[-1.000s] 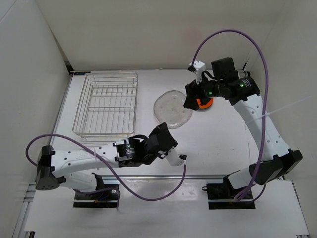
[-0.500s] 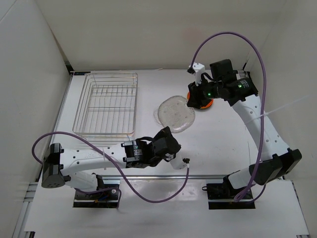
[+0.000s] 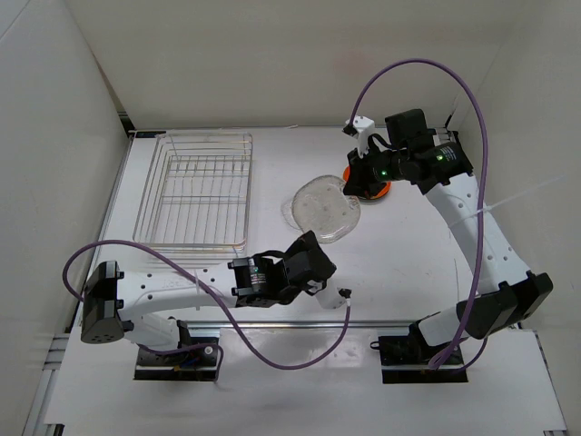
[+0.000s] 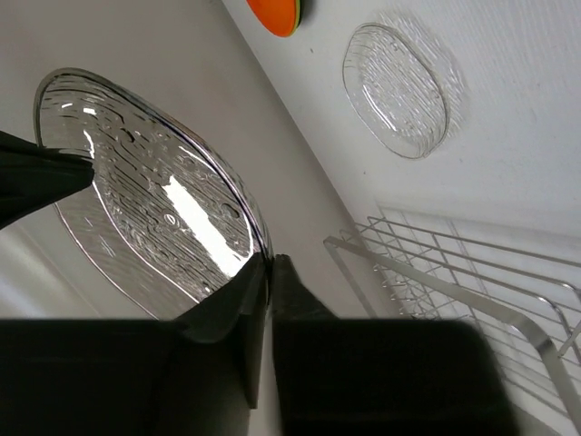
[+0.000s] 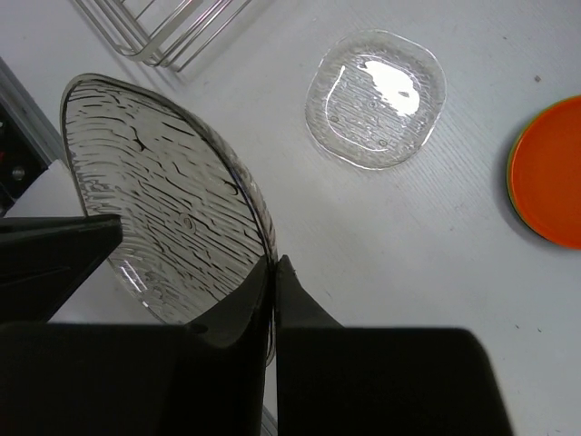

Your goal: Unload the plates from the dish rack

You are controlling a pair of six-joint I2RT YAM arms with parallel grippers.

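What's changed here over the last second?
The left pincer carried its clear plate slightly rightward, and the right pincer shut on the opposite rim; both now grip it. The dish rack and orange plate stayed put.

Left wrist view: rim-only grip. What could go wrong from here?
1. The left gripper pinches its clear plate only at the rim; it could pivot or slip.
2. The right gripper holds the same clear plate likewise.
3. A set-down may knock the orange plate or the table's clear plate.
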